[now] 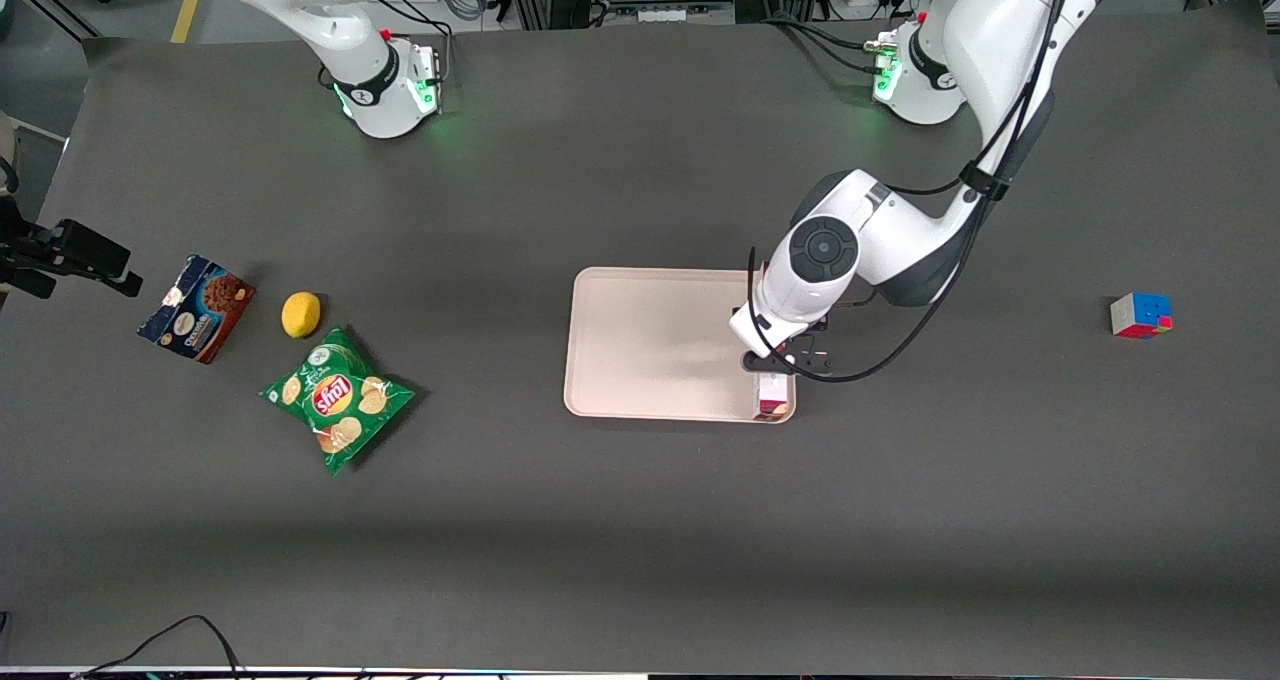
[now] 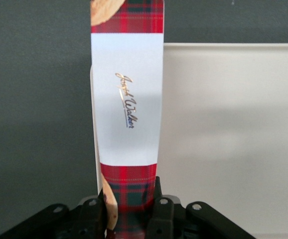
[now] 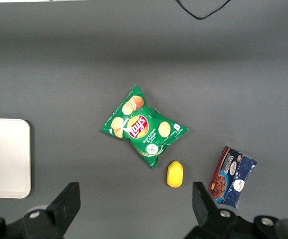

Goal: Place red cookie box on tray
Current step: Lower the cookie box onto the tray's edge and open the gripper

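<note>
Gripper clamped around the middle of red cookie box; box lies along tray edge nearest working arm's end, over the rim.

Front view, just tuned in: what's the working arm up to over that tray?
The left arm's gripper is shut on the red cookie box, holding it along the edge of the tray that faces the working arm's end of the table. The wrist view shows the box's end reaching past the tray's rim. Whether the box rests on the tray yet is unclear.
</note>
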Controlling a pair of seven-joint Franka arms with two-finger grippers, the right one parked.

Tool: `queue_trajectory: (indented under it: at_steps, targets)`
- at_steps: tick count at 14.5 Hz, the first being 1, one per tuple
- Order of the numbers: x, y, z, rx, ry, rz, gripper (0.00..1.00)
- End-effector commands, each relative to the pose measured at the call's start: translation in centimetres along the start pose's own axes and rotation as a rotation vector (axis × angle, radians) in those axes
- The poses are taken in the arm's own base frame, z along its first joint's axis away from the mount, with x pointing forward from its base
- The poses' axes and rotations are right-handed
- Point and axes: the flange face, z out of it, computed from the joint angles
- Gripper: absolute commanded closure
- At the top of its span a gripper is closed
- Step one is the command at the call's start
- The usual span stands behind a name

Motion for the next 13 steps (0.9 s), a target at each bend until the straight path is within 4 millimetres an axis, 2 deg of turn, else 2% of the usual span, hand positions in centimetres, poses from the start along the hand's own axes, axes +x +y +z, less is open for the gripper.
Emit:
queue_trajectory:
  at_steps: [1,5,6,7,8,10,11,12,13]
  targets:
    - [-0.1,-0.2,0.6,-0.002,0.019,-0.079,1.00]
    - [0.0,-0.2,1.2,-0.011,0.020,-0.091,1.00]
    - [0.0,-0.1,1.3,-0.013,0.019,-0.090,0.95]
    - [0.0,0.0,1.6,-0.013,0.015,-0.088,0.85]
    - [0.1,0.1,1.6,-0.022,0.022,-0.088,0.82]
    - [0.0,0.3,2.0,-0.022,0.028,-0.078,0.64]
    - [-0.2,0.6,2.0,-0.015,0.035,-0.062,0.62]
    - [-0.5,1.0,2.1,-0.014,0.034,-0.054,0.45]
    - [-0.5,1.0,2.1,-0.014,0.034,-0.054,0.21]
